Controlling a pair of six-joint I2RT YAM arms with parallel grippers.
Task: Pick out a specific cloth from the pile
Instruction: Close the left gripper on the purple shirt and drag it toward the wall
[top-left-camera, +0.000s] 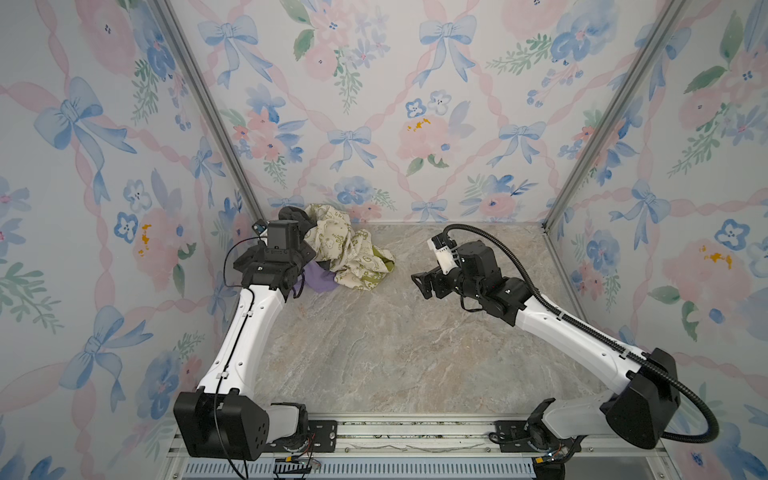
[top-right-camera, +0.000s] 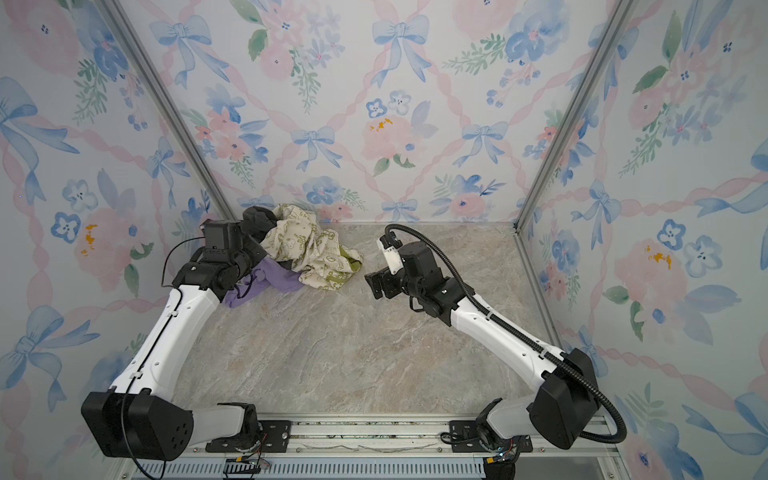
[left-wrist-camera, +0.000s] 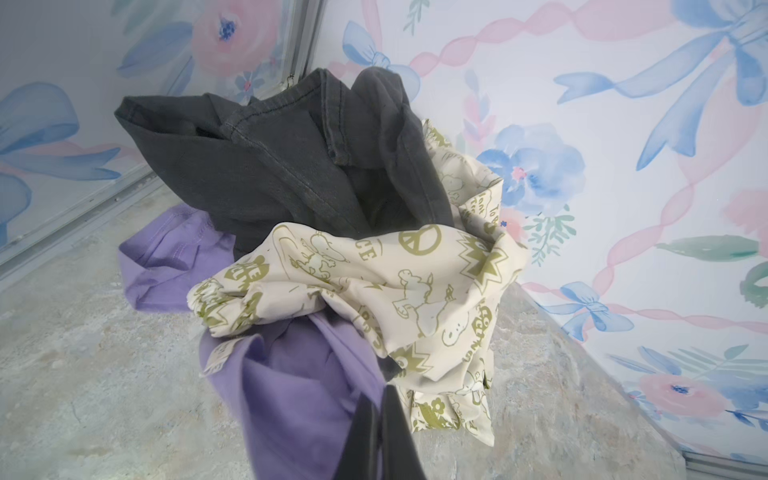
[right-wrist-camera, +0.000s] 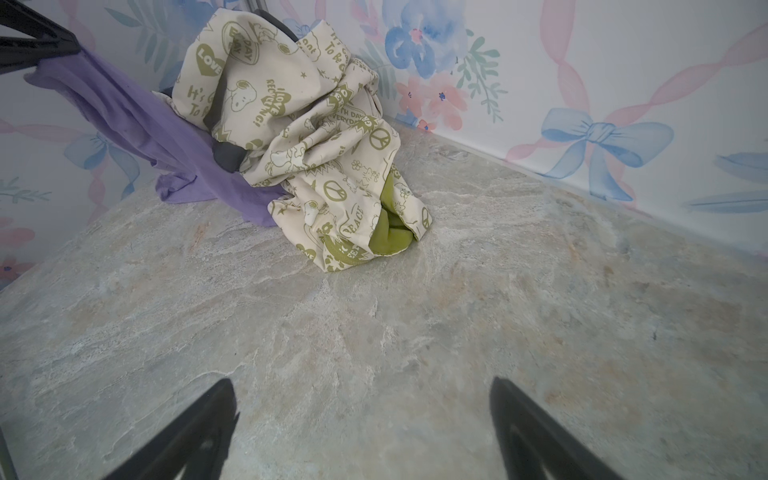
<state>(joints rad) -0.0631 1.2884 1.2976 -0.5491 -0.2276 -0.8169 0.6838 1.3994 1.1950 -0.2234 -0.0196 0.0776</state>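
Both top views: pile (top-left-camera: 349, 249) lying in far left corner of table (top-left-camera: 395, 340); purple cloth (top-left-camera: 319, 279) sticking out at its near edge. Right gripper (top-left-camera: 420, 286) hovering apart from pile, fingers spread.

Left wrist: left gripper (left-wrist-camera: 380, 401) pinching purple cloth, fingers pressing together; dark cloth (left-wrist-camera: 270, 166) and cream printed cloth (left-wrist-camera: 395, 282) lying over it.

Right wrist: purple cloth (right-wrist-camera: 137, 120) stretching from pile to left gripper.

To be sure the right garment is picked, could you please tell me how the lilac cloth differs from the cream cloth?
The lilac cloth is plain; the cream cloth carries olive-green print. The lilac cloth is pinched by the shut left end effector; the cream cloth is ungripped and lies partly over it. Both are crumpled soft garments.
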